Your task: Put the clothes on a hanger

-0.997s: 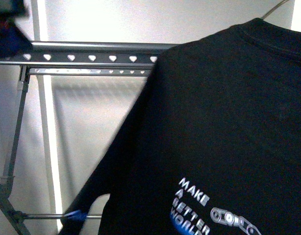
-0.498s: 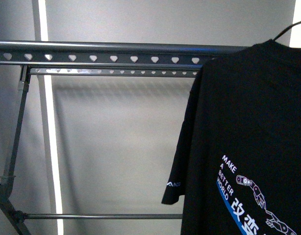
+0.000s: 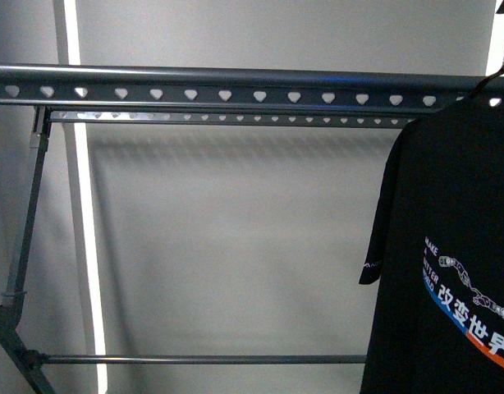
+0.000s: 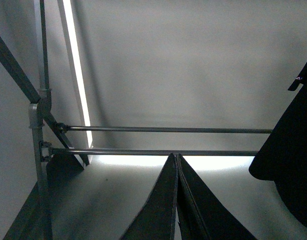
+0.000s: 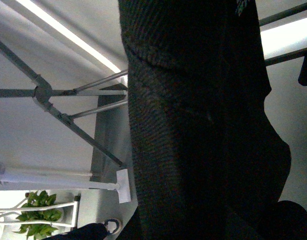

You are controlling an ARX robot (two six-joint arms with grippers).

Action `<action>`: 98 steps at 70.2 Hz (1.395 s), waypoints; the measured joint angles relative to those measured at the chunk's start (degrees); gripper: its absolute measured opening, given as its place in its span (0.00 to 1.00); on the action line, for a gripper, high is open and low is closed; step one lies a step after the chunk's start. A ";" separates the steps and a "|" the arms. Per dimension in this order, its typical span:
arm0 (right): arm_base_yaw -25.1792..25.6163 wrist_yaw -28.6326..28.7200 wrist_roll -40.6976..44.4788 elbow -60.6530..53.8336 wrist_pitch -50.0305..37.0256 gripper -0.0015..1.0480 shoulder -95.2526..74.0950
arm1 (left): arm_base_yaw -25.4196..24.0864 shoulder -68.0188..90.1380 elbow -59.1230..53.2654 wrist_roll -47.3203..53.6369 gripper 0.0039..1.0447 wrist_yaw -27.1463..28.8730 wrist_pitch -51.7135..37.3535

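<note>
While the grey rack (image 3: 235, 80) runs its heart-punched top rail right across the front view, neither of my arms shows there. The black T-shirt (image 3: 449, 213) hangs at the rail's right end. Its shoulder edge crosses the rail and its sleeve hem sits well above the lower bar (image 3: 203, 359). Whether it rests on the rail I cannot tell. Left of the sleeve, the rail and the plain wall behind it stand open as far as the slanted leg (image 3: 26, 213). My left arm points toward the rack's two lower bars, apart from the shirt. My left jaws are pressed together, fingers (image 4: 156, 210) touching, nothing between them. Black cloth covers the middle of the right wrist view, so my right jaws are hidden and I cannot tell their state.
</note>
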State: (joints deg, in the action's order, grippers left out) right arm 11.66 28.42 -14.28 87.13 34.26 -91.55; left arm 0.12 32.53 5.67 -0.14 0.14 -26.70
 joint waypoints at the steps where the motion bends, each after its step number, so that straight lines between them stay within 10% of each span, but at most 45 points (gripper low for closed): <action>1: -0.24 -0.37 -0.35 0.74 0.15 0.08 -0.52 | 0.00 -0.52 -0.26 0.00 0.03 0.00 0.31; 98: -6.27 -7.93 -1.55 9.70 -0.96 0.08 -17.14 | 0.00 -32.22 -4.63 0.02 0.03 -0.13 26.47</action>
State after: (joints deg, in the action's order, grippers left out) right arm 5.39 20.49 -15.84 96.84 33.30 -108.68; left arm 0.12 0.32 1.04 -0.12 0.01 -0.23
